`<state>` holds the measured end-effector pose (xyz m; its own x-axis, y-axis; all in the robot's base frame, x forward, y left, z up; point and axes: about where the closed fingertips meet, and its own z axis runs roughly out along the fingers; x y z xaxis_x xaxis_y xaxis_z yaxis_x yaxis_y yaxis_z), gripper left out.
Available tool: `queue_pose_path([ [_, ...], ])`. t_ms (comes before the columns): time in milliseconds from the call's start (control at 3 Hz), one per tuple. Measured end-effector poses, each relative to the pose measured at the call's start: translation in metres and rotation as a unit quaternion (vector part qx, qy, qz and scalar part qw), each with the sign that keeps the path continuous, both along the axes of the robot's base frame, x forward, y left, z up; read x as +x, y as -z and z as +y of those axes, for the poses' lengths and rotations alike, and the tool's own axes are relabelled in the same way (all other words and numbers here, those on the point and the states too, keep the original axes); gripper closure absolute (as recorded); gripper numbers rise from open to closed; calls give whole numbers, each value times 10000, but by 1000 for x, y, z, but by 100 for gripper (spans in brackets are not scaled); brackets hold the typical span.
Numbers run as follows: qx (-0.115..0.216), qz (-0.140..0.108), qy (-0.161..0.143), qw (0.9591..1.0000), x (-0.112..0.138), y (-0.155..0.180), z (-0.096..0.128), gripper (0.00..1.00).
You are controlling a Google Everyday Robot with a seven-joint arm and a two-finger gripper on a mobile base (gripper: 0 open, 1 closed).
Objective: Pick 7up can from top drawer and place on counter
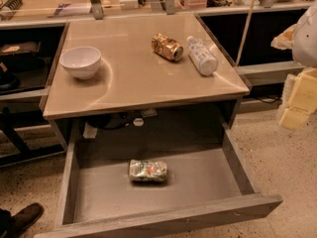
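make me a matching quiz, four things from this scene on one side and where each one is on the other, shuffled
1 7up can
2 white bowl
3 gold-brown can
4 hand

a right edge of view, beside the counter
b lying next to the clear bottle
c lying in the open top drawer
d upright on the counter's left side

Pairs: 1-c, 2-d, 3-b, 4-a

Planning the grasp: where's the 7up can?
Camera view: the 7up can lies sideways mid-floor in the open top drawer, below the counter; the pincer hangs at the right edge.
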<state>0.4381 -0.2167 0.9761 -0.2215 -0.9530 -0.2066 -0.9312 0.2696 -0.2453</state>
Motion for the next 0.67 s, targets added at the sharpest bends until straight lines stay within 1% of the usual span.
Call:
queue_pose_path([
  [333,1,0,0,10000,0,0,0,0],
  [667,115,72,2,9999,-3,13,11,0],
])
